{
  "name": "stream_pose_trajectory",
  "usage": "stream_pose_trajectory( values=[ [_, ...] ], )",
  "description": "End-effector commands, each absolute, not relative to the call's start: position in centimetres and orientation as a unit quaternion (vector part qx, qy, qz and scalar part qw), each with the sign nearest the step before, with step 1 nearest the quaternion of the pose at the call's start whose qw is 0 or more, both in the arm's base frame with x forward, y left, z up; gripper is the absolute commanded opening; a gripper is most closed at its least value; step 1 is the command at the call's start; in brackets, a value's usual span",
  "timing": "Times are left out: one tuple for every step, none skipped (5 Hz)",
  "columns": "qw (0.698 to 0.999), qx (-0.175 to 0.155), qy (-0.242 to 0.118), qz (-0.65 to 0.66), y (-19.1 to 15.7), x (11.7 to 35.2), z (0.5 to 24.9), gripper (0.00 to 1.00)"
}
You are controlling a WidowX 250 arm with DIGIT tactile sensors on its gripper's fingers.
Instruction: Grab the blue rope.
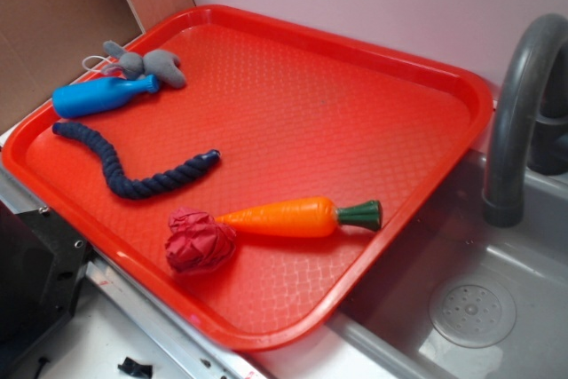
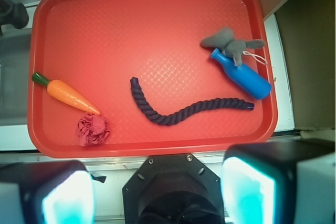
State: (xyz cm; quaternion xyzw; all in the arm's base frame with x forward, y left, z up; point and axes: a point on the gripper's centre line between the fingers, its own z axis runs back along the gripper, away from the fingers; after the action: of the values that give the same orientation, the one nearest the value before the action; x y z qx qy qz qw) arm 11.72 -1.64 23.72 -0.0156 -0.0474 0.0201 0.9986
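Note:
The blue rope [image 1: 133,166] is a dark navy twisted rope lying in a wavy curve on the red tray [image 1: 373,68], left of middle. In the wrist view the blue rope [image 2: 178,109] lies near the tray's near edge [image 2: 157,148]. My gripper [image 2: 157,192] hangs high above and short of the tray, over the robot base. Its two teal-padded fingers [image 2: 247,187] stand wide apart with nothing between them. The gripper does not show in the exterior view.
On the tray lie a light-blue bottle toy [image 1: 102,95], a grey plush toy [image 1: 146,64], an orange toy carrot [image 1: 293,217] and a crumpled red cloth [image 1: 200,241]. A grey sink [image 1: 479,308] with a tap [image 1: 519,104] is at the right. A cardboard wall [image 1: 53,24] stands at the left.

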Motion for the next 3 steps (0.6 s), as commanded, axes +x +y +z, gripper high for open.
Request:
stream_pose_trajectory(
  values=[
    [0.999, -0.016, -0.047, 0.020, -1.6, 11.7, 23.7, 1.00],
    [0.992, -0.046, -0.067, 0.093, -1.1, 12.0, 23.3, 1.00],
    [0.969, -0.072, -0.098, 0.216, -0.4, 12.5, 22.1, 1.00]
  ],
)
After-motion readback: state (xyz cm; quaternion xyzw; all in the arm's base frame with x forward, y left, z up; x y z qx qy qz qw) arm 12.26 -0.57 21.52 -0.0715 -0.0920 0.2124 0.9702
